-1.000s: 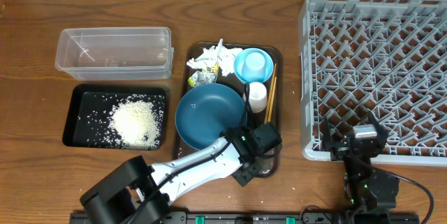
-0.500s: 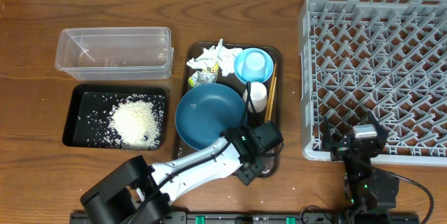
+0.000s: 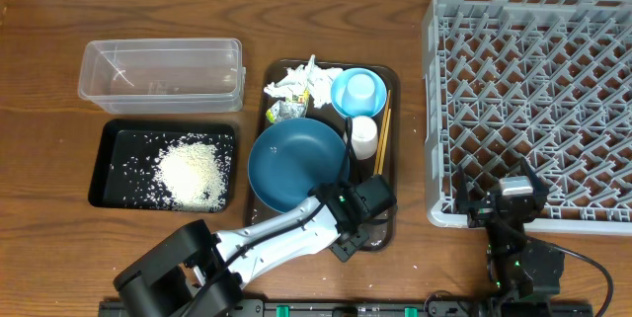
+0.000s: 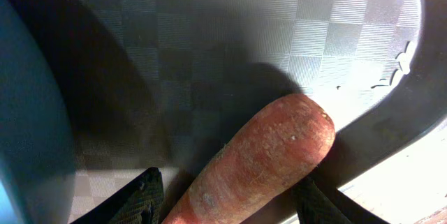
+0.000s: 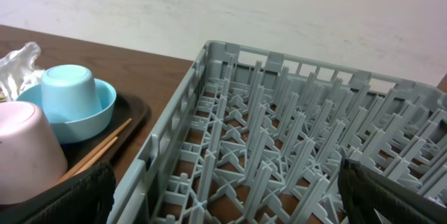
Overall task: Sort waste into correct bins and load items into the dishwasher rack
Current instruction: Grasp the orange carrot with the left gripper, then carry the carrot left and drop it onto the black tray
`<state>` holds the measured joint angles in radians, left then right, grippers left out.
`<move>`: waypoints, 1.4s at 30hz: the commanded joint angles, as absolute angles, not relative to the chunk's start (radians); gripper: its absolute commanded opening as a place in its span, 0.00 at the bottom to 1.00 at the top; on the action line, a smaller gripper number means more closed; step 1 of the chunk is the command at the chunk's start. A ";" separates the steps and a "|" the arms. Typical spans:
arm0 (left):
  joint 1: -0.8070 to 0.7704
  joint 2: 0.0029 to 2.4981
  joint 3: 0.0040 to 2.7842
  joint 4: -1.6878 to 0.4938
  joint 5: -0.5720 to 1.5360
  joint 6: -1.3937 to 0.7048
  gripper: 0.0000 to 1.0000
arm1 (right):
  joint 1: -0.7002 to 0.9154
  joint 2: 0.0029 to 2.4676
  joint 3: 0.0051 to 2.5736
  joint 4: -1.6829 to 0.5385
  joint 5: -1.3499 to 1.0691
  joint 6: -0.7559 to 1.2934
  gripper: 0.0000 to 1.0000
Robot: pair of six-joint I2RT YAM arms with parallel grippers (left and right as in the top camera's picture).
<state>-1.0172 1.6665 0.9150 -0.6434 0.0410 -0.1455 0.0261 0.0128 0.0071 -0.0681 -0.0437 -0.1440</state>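
Note:
An orange carrot [image 4: 262, 158] lies on the dark brown serving tray [image 4: 209, 35], near its front right corner. My left gripper [image 4: 229, 196] is open with a finger on each side of the carrot; in the overhead view it [image 3: 360, 223] hides the carrot. On the tray are the blue dish [image 3: 296, 162], light-blue bowl [image 3: 357, 91], white cup [image 3: 363, 136], chopsticks [image 3: 382, 131], white tissue [image 3: 296, 84] and yellow-green wrapper [image 3: 286, 110]. The rice [image 3: 193, 174] lies in the black tray [image 3: 107, 159]. The clear tub [image 3: 161, 73] holds nothing. My right gripper [image 3: 502, 198] is open and empty at the front edge of the grey rack [image 3: 533, 100].
The right wrist view shows the rack [image 5: 279, 126] ahead, with the bowl [image 5: 73, 102], the cup [image 5: 21, 147] and the chopsticks [image 5: 98, 147] to its left. The blue dish [image 4: 28, 112] stands close on the left of my left gripper. A few rice grains [image 4: 398, 70] lie on the serving tray's rim.
The left gripper has shifted very slightly over the tray corner. Nothing else has moved.

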 commanded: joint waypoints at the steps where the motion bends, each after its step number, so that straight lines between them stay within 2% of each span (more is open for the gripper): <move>1: -1.018 1.680 0.902 -0.638 0.015 -0.171 0.61 | 0.040 0.011 0.006 -0.072 -0.033 -0.154 0.99; 4: -1.018 1.680 0.899 -0.620 0.016 -0.209 0.56 | 0.040 0.011 0.006 -0.072 -0.033 -0.154 0.99; 33: -1.018 1.750 0.894 -0.591 0.018 -0.245 0.56 | 0.040 0.011 0.006 -0.072 -0.033 -0.155 0.99; 36: -1.018 1.748 0.910 -0.614 0.018 -0.245 0.48 | 0.040 0.011 0.006 -0.072 -0.034 -0.154 0.99; 40: -1.018 1.748 0.939 -0.653 0.018 -0.246 0.31 | 0.040 0.011 0.006 -0.072 -0.033 -0.154 0.99; 42: -1.018 1.748 0.945 -0.656 0.018 -0.250 0.29 | 0.040 0.011 0.006 -0.072 -0.034 -0.154 0.99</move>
